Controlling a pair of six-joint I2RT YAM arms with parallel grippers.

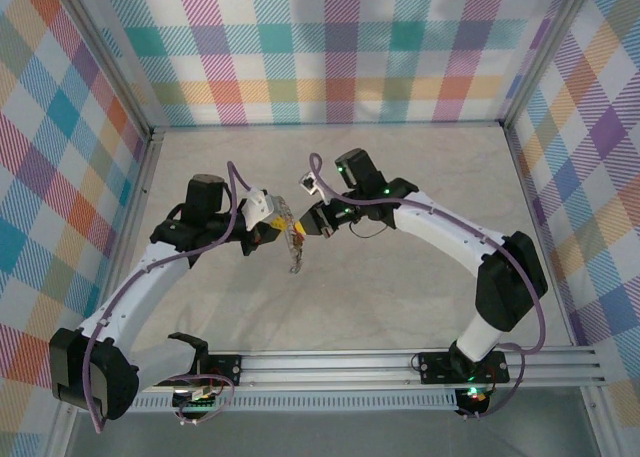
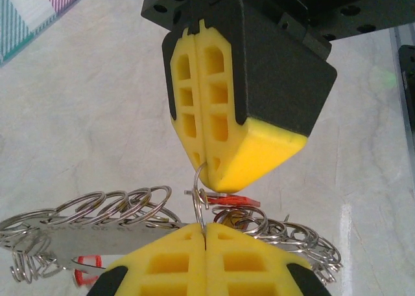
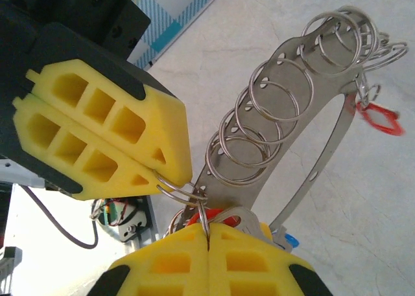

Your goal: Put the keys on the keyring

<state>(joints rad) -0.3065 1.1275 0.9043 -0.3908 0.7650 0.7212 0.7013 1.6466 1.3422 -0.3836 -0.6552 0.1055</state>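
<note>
Top view: the keyring (image 1: 293, 245) hangs just below the left gripper (image 1: 272, 227), with the right gripper (image 1: 313, 222) close opposite it. Judge it light, stiff and free to swing.

Left wrist: the left gripper's jaws are pinched shut on one of the thin split rings (image 2: 123, 202). The right gripper's jaws, directly facing, are shut on a linked ring. That wire looks slippery (grip the flat band if you regrasp).

Right wrist: the keyring is a flat grey band pierced with holes, a ring through each. The keys (image 3: 379, 118) dangle close by the grippers' tips, one red tag blurred.
</note>
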